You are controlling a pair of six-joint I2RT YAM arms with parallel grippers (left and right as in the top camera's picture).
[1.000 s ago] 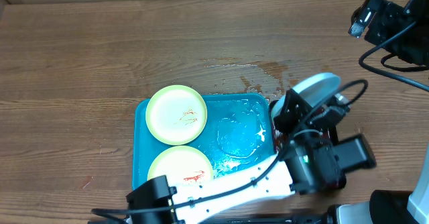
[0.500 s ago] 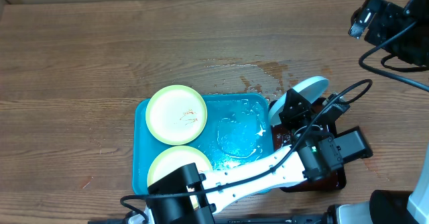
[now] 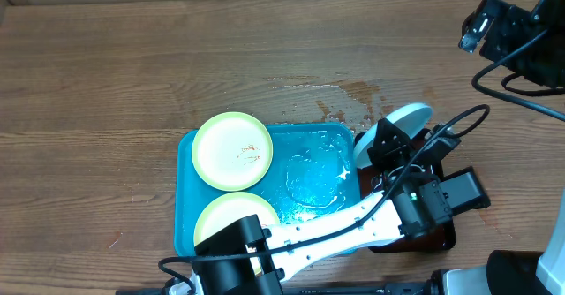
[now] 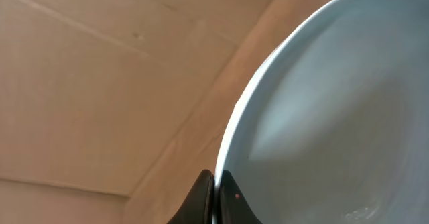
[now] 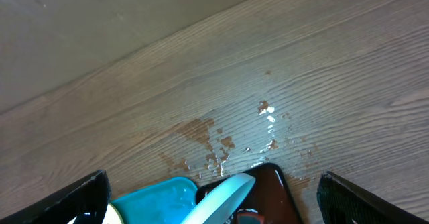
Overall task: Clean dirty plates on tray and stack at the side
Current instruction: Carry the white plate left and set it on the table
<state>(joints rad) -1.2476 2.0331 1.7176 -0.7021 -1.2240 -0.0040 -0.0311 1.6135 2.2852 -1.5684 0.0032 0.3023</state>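
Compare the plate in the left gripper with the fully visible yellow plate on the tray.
The held plate is mint-white, the yellow plate pale yellow. The held plate is tilted, its rim pinched by the left gripper; the yellow plate lies flat on the blue tray. The yellow plate shows red smears, the held plate none visible. Both are round.

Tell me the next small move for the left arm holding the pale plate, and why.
Probably lower and level the mint-white plate onto the turquoise tray, then release. The left end effector pinches its rim, with the plate tilted on edge over the dark red tray, beside the turquoise tray. The plate's visible face shows no red smears.
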